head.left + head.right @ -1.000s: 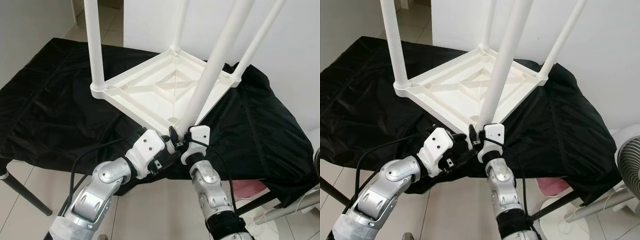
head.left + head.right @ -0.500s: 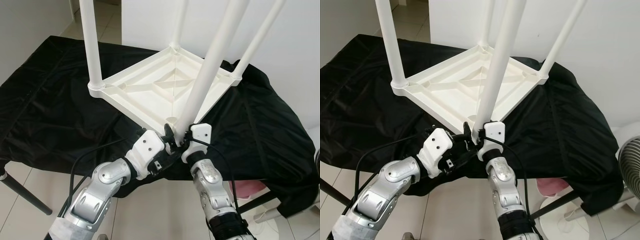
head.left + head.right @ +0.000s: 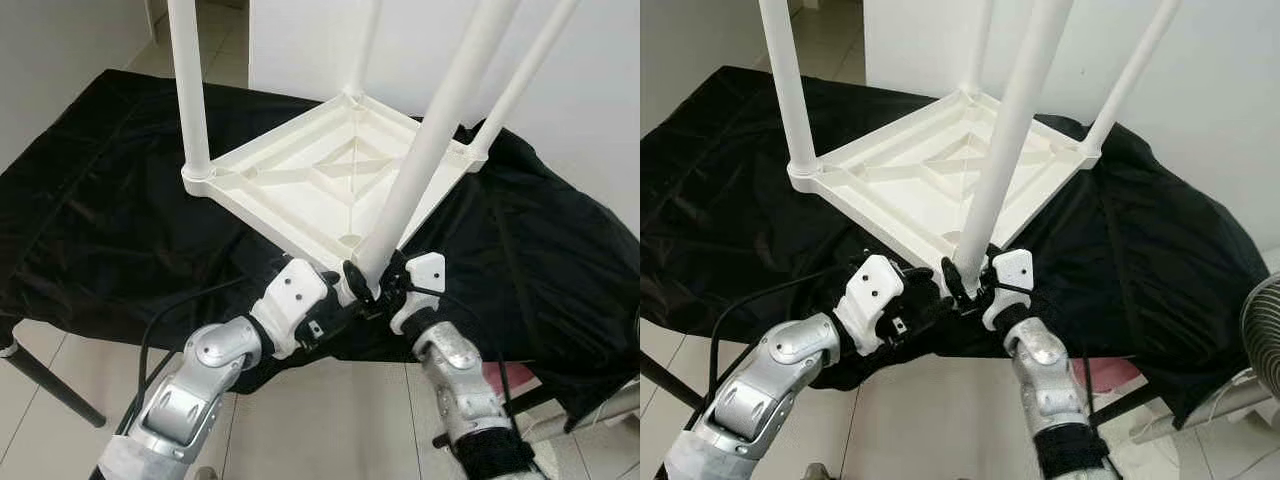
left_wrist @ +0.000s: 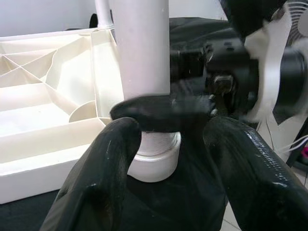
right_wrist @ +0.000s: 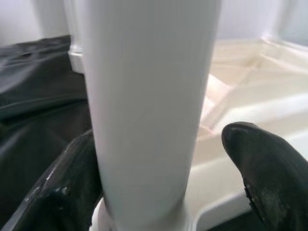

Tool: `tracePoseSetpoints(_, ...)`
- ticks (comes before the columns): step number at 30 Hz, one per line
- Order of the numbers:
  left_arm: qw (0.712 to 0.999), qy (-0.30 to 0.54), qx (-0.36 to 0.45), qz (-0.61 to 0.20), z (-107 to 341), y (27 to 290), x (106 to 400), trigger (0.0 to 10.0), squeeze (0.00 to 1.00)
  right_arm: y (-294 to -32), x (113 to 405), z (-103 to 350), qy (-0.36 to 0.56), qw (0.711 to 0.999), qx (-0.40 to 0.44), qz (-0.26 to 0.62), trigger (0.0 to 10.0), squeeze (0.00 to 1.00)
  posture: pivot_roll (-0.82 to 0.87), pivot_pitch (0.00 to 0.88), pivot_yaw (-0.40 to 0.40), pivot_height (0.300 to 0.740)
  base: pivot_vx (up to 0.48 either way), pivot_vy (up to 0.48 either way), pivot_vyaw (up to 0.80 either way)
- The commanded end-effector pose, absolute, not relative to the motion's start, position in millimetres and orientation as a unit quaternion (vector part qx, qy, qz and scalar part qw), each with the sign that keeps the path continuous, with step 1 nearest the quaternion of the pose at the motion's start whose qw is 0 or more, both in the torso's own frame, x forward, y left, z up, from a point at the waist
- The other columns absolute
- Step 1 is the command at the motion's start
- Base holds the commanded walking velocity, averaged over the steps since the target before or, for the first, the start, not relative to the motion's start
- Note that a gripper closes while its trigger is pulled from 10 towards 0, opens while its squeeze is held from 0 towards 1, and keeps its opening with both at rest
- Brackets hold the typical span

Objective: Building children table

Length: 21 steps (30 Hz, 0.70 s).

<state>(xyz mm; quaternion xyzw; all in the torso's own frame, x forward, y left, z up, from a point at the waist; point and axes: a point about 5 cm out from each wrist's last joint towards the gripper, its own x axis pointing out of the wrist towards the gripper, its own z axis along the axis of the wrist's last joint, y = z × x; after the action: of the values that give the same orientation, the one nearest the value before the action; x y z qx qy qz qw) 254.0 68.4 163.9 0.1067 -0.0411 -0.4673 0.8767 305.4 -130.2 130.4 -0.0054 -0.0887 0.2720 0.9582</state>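
On black cloth [image 3: 120,200]: white children's table [image 3: 320,185], upside down, underside ribs facing up, four legs standing up from the corners.
Head views, near leg [image 3: 425,150]: rising from the table corner closest to the robot, tilted toward the upper right rather than straight.
Head views, other legs: left leg [image 3: 188,85] upright in its socket; two more at the far and right corners.
Head views, left gripper [image 3: 352,285]: at the foot of the near leg, reaching in from the left, black fingers up against the leg's base.
Head views, right gripper [image 3: 975,280]: at the same spot from the right side, white wrist housing just beside the leg's foot.
Head views, surroundings: tiled floor [image 3: 330,420] below, white wall [image 3: 1220,90] behind, edge of a fan [image 3: 1262,345] at lower right.
Left wrist view, leg [image 4: 143,53]: seated in a round collar [image 4: 154,161] at the table corner.
Left wrist view, left fingers [image 4: 103,178]: spread apart on either side of the collar, not pressing it.
Left wrist view, right gripper: across the leg just above the collar, one black finger [image 4: 163,107] lying against its front.
Right wrist view, leg [image 5: 149,106]: large and close between the two fingers.
Right wrist view, right fingers [image 5: 62,185]: one touching the leg's side, the other [image 5: 269,166] standing off with a clear gap; apart, not clamped.
Right wrist view, background: cream table underside [image 5: 255,82] on one side, black cloth [image 5: 43,91] on the other.
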Motion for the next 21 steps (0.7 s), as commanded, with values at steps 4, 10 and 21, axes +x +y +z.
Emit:
tracePoseSetpoints(4,0.866,-0.044,0.108,-0.486,166,67,254,10.0,0.0,-129,313,127,-0.063,0.942,-0.009,0.329,10.0,0.0,0.06,0.028,-0.125,0.74,0.0,0.0,0.0)
tracePoseSetpoints(10,0.865,-0.042,0.108,-0.489,165,68,252,10.0,0.0,-130,324,125,-0.045,0.932,-0.026,0.358,8.9,0.0,0.07,0.018,-0.125,0.74,0.0,0.0,0.0)
tracePoseSetpoints(21,0.866,-0.04,0.108,-0.487,164,69,251,10.0,0.0,-144,331,120,-0.024,0.925,-0.018,0.378,0.0,0.0,0.09,0.007,-0.129,0.74,0.0,0.0,0.0)
